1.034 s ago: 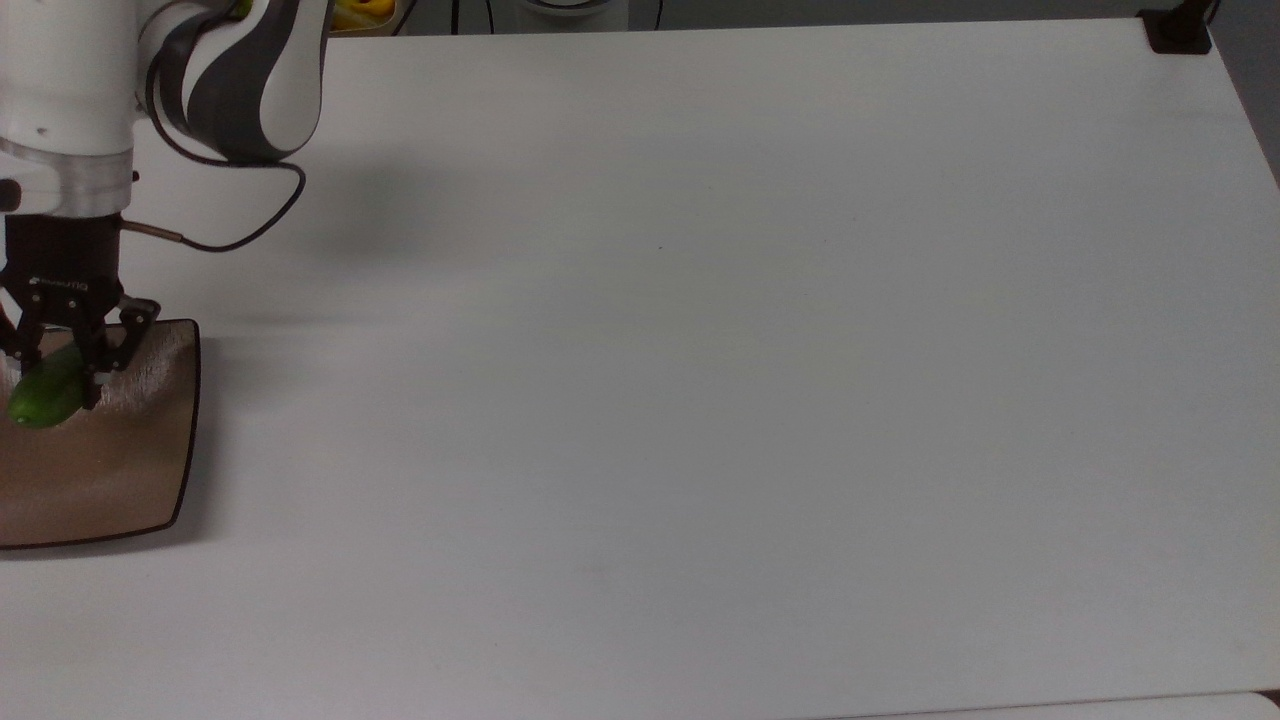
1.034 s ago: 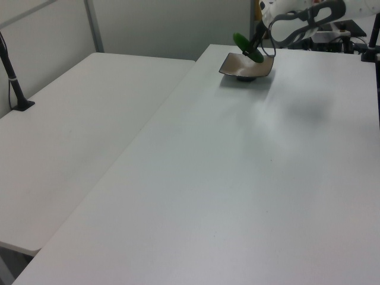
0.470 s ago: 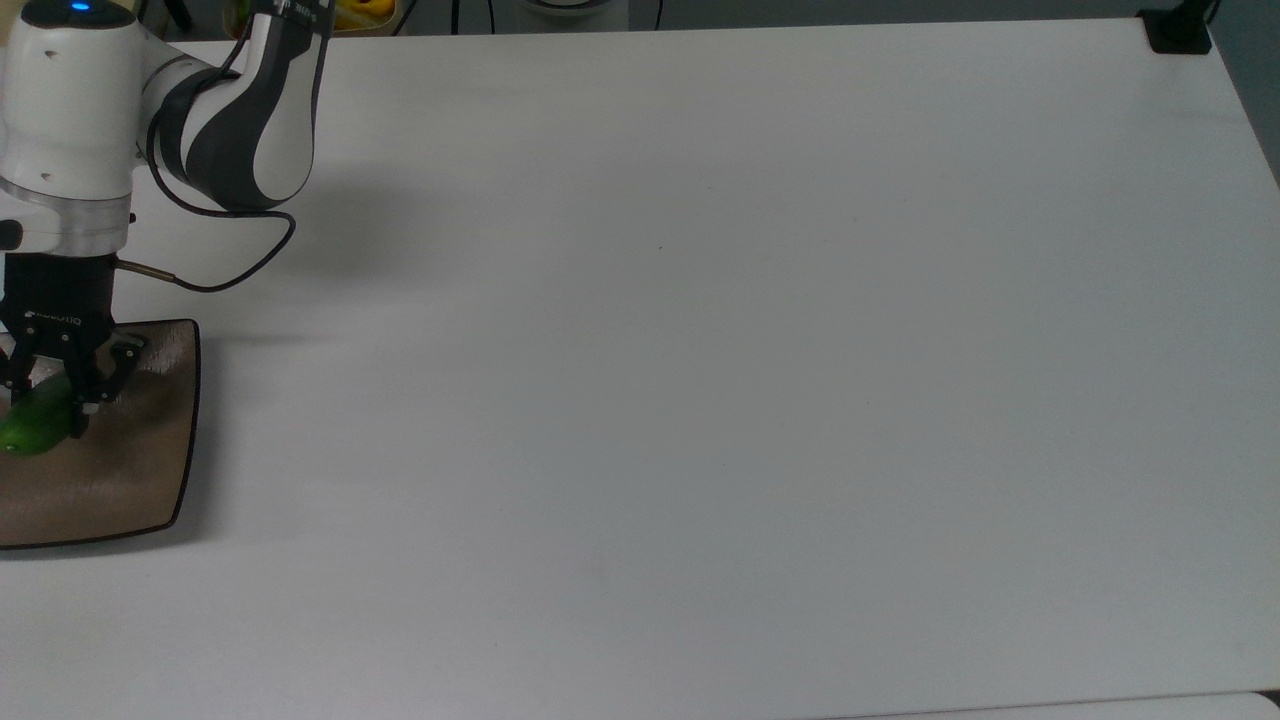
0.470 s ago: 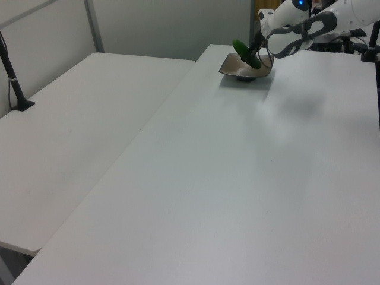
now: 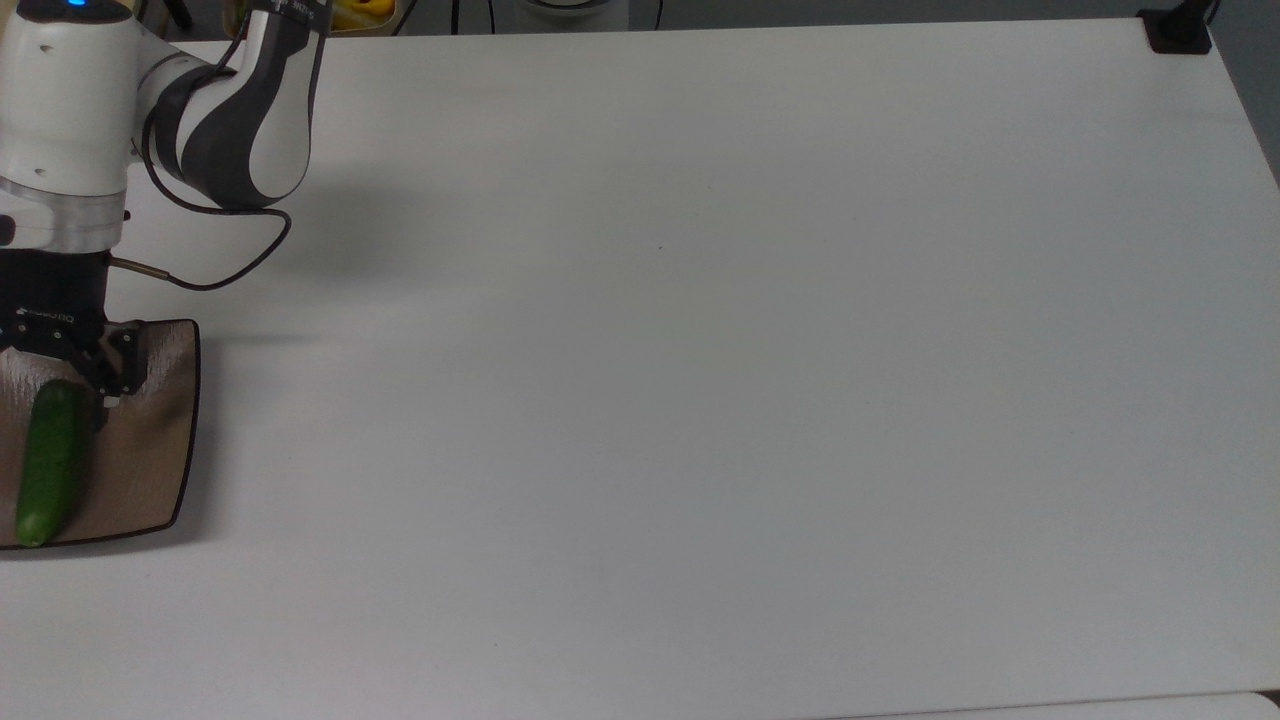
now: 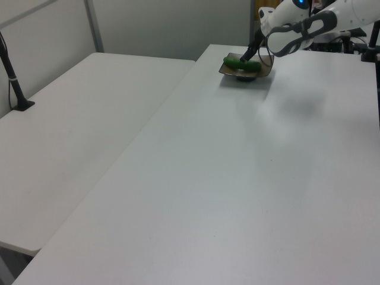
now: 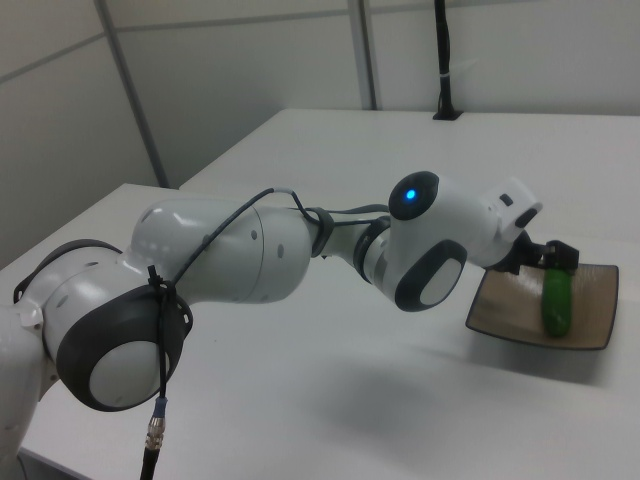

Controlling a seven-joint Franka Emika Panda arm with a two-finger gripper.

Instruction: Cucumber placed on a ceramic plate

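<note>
Jaws spread apart, holding nothing. Gripper (image 5: 70, 385) low over the far end of the cucumber (image 5: 48, 462), one black finger (image 5: 112, 365) just beside its tip; touching or not, cannot tell. Cucumber lying flat on the ceramic plate (image 5: 150, 470), stretched along the plate at the top view's left edge. Same cucumber (image 7: 555, 302) flat in the plate (image 7: 590, 330) in the right view, gripper (image 7: 555, 255) at its far tip. Plate (image 6: 261, 72) near the far edge of the white table (image 6: 237, 190) in the left view, cucumber (image 6: 238, 63) across it. White arm (image 5: 210, 110) bent just behind the plate, black cable (image 5: 225, 265) hanging off it. Black post (image 6: 13, 77) standing on a second table (image 6: 71, 130) at the left view's left.
</note>
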